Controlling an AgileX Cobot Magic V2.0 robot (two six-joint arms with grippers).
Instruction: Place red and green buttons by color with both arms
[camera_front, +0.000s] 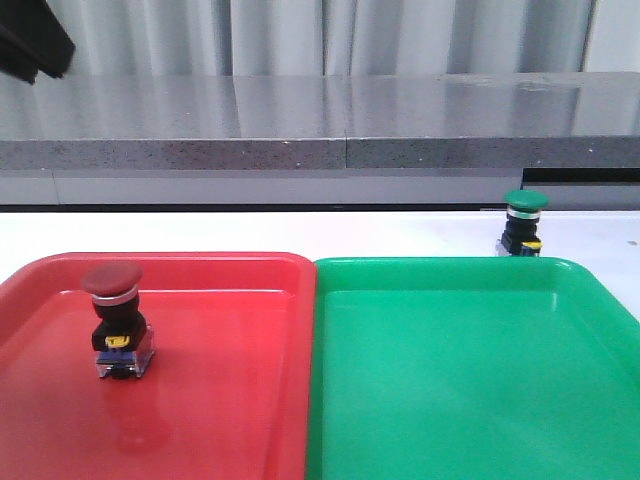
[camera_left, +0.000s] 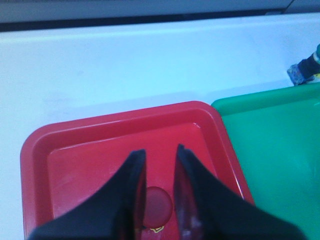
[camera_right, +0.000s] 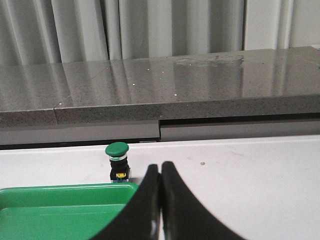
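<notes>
Two mushroom-head push-button switches: one dark red-capped (camera_front: 112, 282), one green-capped (camera_front: 525, 203). Two plastic trays: one red (camera_front: 220, 400), one green (camera_front: 470, 380).

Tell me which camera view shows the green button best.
The right wrist view: the green button stands whole, in front of the shut right claw. The front view shows it smaller, behind the green tray. The left wrist view catches only its base.

You won't find any readable text, brand or number here. The yellow tag on the red button (camera_front: 117, 319) and the one on the green button (camera_front: 524, 222) show only small marks, too blurred to read.
</notes>
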